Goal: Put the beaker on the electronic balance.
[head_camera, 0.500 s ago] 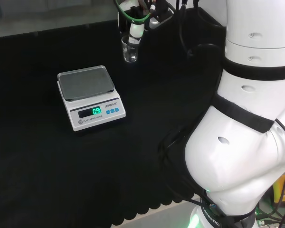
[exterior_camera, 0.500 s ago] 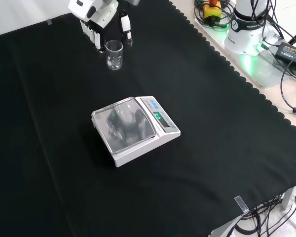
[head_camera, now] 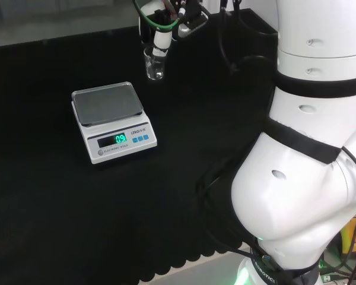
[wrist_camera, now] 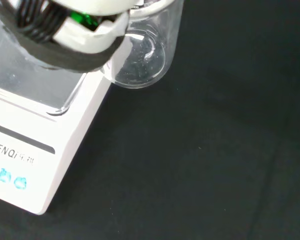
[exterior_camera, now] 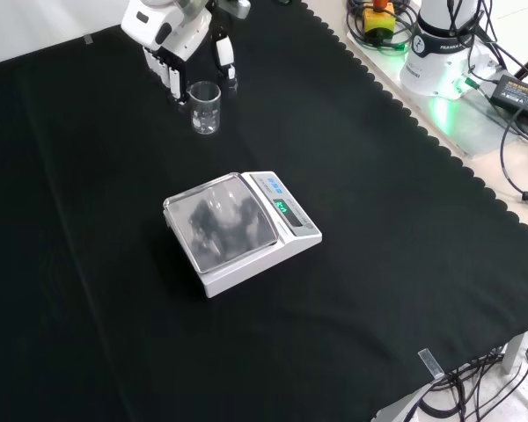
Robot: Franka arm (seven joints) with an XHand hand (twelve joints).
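Robot hand [exterior_camera: 178, 48] curled round clear beaker [exterior_camera: 205, 107], beyond the electronic balance [exterior_camera: 240, 230] in the front view. Black cloth over worktop [exterior_camera: 378, 264], scalloped at its edge. Cables and green light past that edge.

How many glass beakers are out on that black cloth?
1. The beaker is held in the hand, beyond the balance in the front view. Clear ware could escape notice.

Black cloth [exterior_camera: 405, 229] w/ scalloped edge covers bench; cables [exterior_camera: 519, 88] & power brick at front-view right.
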